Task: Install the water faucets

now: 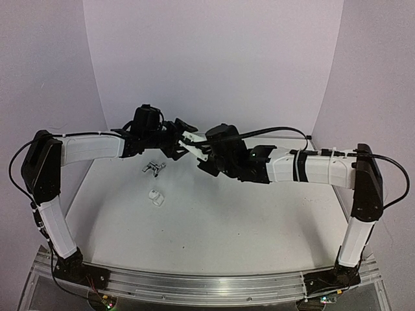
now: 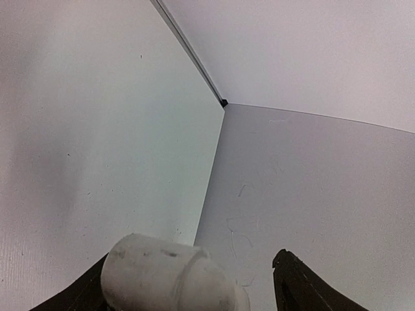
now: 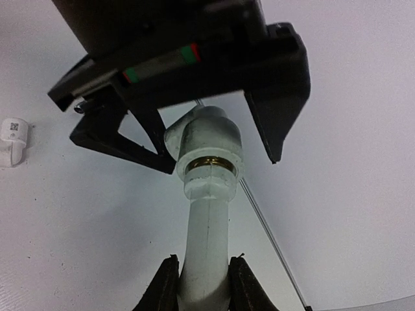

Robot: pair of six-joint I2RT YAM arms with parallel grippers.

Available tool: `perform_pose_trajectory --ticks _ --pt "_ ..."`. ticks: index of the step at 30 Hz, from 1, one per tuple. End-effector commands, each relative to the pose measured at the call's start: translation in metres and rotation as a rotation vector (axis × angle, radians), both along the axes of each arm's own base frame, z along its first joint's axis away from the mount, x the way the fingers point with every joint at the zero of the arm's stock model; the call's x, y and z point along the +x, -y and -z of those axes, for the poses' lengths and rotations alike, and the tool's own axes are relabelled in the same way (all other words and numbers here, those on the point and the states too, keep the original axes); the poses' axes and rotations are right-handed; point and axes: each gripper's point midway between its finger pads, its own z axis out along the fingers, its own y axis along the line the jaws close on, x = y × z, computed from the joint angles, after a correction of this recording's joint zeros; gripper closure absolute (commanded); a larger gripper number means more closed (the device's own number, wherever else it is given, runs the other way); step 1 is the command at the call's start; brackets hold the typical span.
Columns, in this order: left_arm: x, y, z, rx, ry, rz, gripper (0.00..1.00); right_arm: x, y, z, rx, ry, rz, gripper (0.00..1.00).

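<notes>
**Fig. Right gripper [image 3: 204,262] clamped on a white pipe [image 3: 207,227], whose long axis runs straight out from the jaws into the left gripper [image 3: 220,162].**
Right-wrist view: the pipe's far end carries a collared elbow [image 3: 209,152] between the left jaws. These stand spread, and the elbow sits against one finger and clear of the other; the left-wrist view agrees. The top view shows the metal pronged piece [image 1: 154,168] and the loose white fitting [image 1: 155,196] on the table [image 1: 259,220], nearer the left arm.

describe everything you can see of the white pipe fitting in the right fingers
The white pipe fitting looks plastic: a straight tube widening into a round collar with a brass-coloured ring inside, meeting a rounded elbow-like end. The right fingers clamp the tube; one left finger touches the rounded end, the other stands apart.
</notes>
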Motion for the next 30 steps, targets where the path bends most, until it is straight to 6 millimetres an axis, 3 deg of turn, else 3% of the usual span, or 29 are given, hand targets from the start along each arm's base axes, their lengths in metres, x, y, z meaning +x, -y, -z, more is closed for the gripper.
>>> perform_pose_trajectory --ticks 1,5,8,13,18,22,24,27,30 --pt "0.009 0.01 -0.024 -0.016 0.06 0.002 0.23 0.0 -0.014 -0.035 0.06 0.079 -0.001 1.0" --pt "0.008 0.012 -0.021 -0.006 0.065 0.014 0.36 -0.002 -0.016 -0.037 0.065 0.08 -0.007 1.0" --pt "0.008 0.014 -0.019 -0.009 0.059 0.03 0.52 -0.006 -0.02 -0.038 0.098 0.06 -0.03 1.0" --pt "0.006 0.021 -0.03 -0.014 0.118 0.083 0.76 -0.026 -0.031 -0.059 0.326 -0.094 -0.13 1.0" --pt "0.0 0.025 -0.064 -0.094 0.278 0.132 0.85 -0.042 -0.025 -0.093 0.668 -0.403 -0.27 1.0" --pt "-0.014 0.023 -0.093 -0.264 0.444 0.154 1.0 -0.052 -0.014 -0.138 1.052 -0.731 -0.446 1.0" --pt "-0.023 0.022 -0.111 -0.333 0.557 0.18 1.0 -0.064 -0.01 -0.156 1.183 -0.877 -0.57 1.0" --pt "-0.034 0.017 -0.12 -0.362 0.668 0.196 1.0 -0.07 -0.002 -0.179 1.367 -1.055 -0.686 1.0" --pt "-0.037 0.01 -0.118 -0.346 0.725 0.175 1.0 -0.07 0.008 -0.189 1.486 -1.156 -0.763 1.0"
